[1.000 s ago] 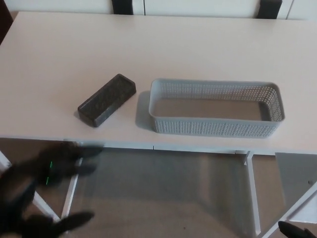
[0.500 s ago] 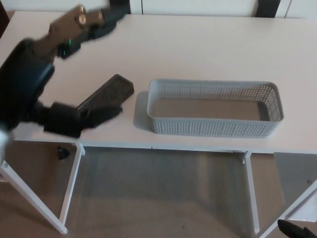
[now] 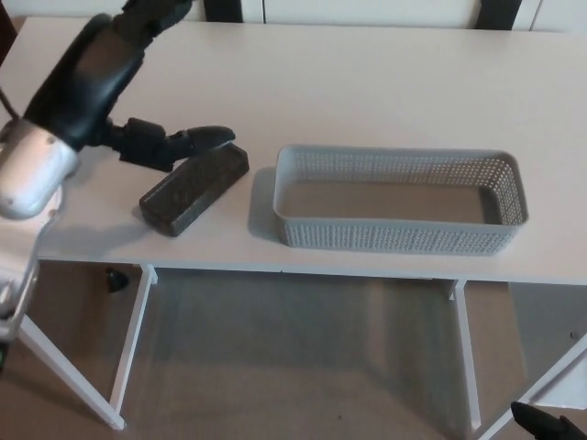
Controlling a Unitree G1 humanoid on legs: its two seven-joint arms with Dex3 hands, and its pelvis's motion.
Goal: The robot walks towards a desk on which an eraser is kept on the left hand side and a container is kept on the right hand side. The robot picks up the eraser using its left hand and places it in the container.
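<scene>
A dark grey eraser [image 3: 193, 190] lies at an angle on the white desk [image 3: 367, 82], left of a grey mesh container [image 3: 400, 199]. My left hand [image 3: 119, 73] hovers over the desk's left part, just beyond the eraser. Its thumb [image 3: 183, 140] reaches toward the eraser's far end, and the other fingers [image 3: 156, 11] spread up toward the desk's far edge. The hand is open and holds nothing. Inside the container I see nothing. Only a dark tip of my right hand [image 3: 546, 423] shows at the bottom right corner.
The desk's front edge runs across the middle of the view, with white legs [image 3: 466, 357] and grey floor below. Dark chair parts [image 3: 501, 13] show behind the far edge. A small black object [image 3: 115, 279] lies on the floor under the left side.
My left hand rose from below the desk edge up over the desk. It now sits behind the eraser with its thumb near the eraser's far end. Eraser and container have stayed put.
</scene>
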